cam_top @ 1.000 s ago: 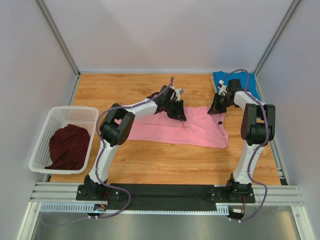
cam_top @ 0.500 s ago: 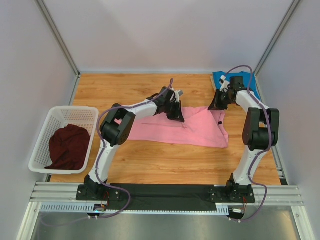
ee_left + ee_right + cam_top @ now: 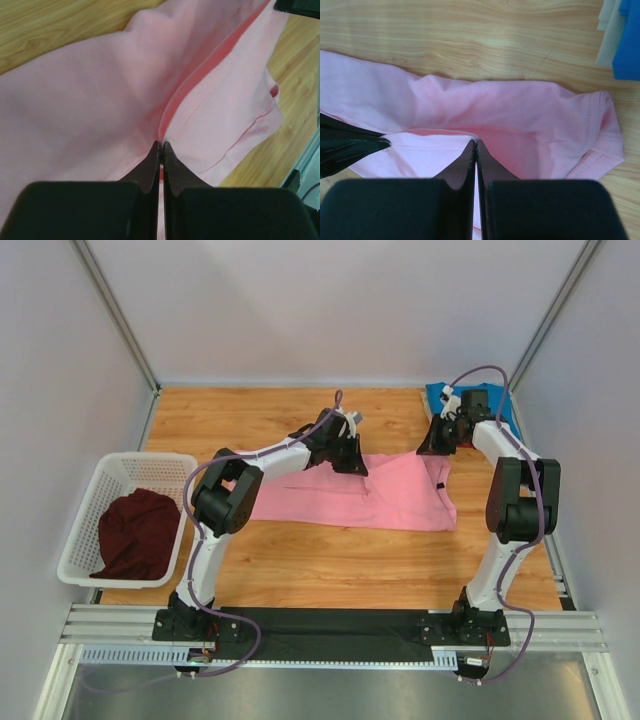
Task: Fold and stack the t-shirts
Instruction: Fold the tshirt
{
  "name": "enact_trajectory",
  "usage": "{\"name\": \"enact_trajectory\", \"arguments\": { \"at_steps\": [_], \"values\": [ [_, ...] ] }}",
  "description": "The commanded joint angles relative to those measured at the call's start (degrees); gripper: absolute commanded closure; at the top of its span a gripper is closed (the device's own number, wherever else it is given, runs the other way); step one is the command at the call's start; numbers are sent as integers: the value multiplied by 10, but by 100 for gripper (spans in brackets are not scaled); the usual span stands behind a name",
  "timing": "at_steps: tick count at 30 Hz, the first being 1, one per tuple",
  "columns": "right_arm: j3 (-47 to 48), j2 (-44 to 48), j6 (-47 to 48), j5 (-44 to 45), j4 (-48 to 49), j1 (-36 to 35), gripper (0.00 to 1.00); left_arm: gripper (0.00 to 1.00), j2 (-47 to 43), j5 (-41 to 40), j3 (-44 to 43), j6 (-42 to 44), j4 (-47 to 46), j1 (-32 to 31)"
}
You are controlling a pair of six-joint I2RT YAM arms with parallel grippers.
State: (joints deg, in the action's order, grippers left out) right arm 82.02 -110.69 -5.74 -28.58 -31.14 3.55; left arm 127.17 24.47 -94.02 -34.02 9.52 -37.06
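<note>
Left fingers [image 3: 156,156] are pressed together, pinching a fold in the middle of the pink shirt [image 3: 380,502]. The right fingers [image 3: 471,152] pinch a raised fold to the left of its far right corner. The shirt lies spread on the bench [image 3: 250,420], with bare wood beyond and in front. The blue shirt [image 3: 482,398] sits in the far right corner, near the right fingers. The maroon shirt [image 3: 135,532] fills the basket [image 3: 120,462] at the left edge.

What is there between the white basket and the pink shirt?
Only bare wooden table, as the top view shows; the left arm's elbow hangs above that strip. The basket and the pink shirt lie apart.
</note>
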Motion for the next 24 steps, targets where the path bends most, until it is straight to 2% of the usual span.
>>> {"name": "enact_trajectory", "arguments": {
  "at_steps": [1,10,13,14,17,20,24],
  "values": [
    [16,-10,13,-1,31,-4,100,100,-20,-16,1,-6,-13,-4],
    [50,-51,12,4,22,-7,98,100,3,-45,-21,-7,12,-4],
    [72,-60,-7,27,1,-9,88,84,9,-52,-36,-8,37,-5],
    [75,-55,-14,34,-7,-11,81,76,6,-55,-36,-8,44,-4],
    [82,-24,-80,82,-45,-12,73,68,-30,-97,-31,1,84,-4],
    [57,8,-172,144,-91,-12,74,64,-66,-141,-12,16,137,-4],
    [-17,74,-221,194,-145,-30,78,62,-149,-226,48,40,183,-3]
  ]
}}
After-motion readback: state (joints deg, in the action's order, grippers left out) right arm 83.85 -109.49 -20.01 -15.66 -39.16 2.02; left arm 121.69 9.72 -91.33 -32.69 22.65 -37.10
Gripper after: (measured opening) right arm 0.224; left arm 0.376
